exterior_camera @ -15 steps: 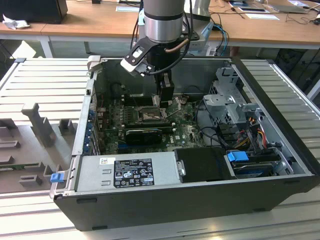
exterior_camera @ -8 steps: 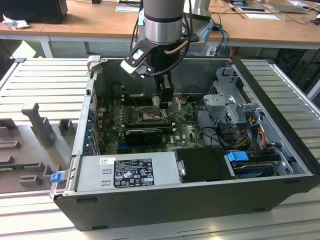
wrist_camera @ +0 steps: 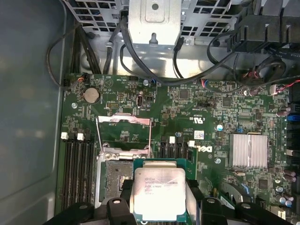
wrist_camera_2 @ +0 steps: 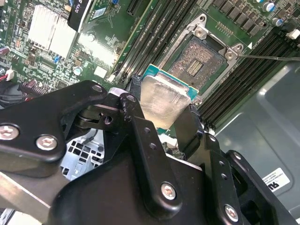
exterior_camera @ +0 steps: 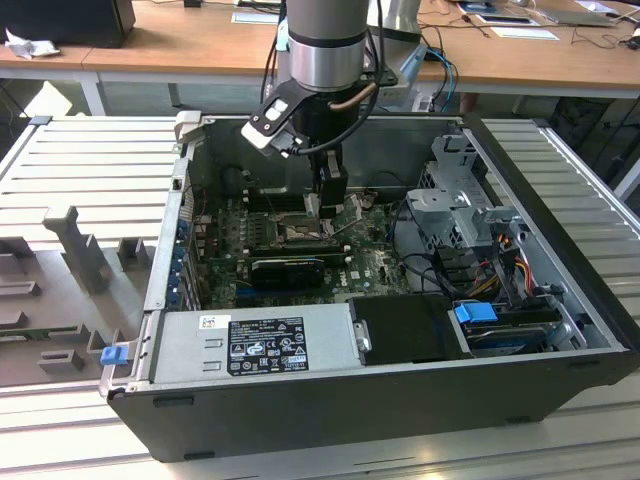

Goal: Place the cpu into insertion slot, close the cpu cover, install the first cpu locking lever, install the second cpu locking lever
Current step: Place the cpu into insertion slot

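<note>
My gripper (exterior_camera: 326, 207) hangs inside the open computer case, just above the motherboard. In both wrist views it is shut on the cpu (wrist_camera_2: 164, 104), a flat square chip with a silver-grey top on a teal-edged base, held by two opposite edges. The cpu (wrist_camera: 159, 192) hovers beside and partly over the insertion slot (wrist_camera: 115, 176), whose dull pin field (wrist_camera_2: 197, 65) lies bare. The cpu cover (wrist_camera: 124, 118), a thin silvery frame with a square window, is swung open away from the socket. A thin metal lever (wrist_camera_2: 267, 57) sticks out from the socket's corner.
Long black memory slots (wrist_camera: 77, 168) flank the socket on both sides. A finned silver heatsink (wrist_camera: 248, 150) and a black expansion card (exterior_camera: 290, 268) sit nearby. A power supply (exterior_camera: 255, 340), a drive cage (exterior_camera: 460, 215) with cables and the case walls hem in the board.
</note>
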Controlling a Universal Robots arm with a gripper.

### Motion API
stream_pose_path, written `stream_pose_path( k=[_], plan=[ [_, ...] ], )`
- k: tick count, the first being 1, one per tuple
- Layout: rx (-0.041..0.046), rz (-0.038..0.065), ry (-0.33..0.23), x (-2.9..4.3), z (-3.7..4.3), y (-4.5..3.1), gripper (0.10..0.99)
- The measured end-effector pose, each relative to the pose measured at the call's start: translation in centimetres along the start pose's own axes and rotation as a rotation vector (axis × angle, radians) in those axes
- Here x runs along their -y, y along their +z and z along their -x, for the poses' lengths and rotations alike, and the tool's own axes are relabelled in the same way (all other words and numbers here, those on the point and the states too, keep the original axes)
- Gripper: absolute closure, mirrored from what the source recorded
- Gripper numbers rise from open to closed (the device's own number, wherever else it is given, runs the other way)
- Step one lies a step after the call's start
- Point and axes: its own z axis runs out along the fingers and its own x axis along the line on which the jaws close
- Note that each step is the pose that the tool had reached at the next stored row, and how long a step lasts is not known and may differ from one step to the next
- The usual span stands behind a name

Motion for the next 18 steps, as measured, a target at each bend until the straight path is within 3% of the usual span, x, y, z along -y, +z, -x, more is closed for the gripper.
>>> stream_pose_path(
  k=[7,18],
  plan=[
    [0.0033,0.0,0.047,0.07,-0.01,0.86,0.561],
    [0.0037,0.0,0.05,0.11,-0.01,1.4,0.561]
  ],
)
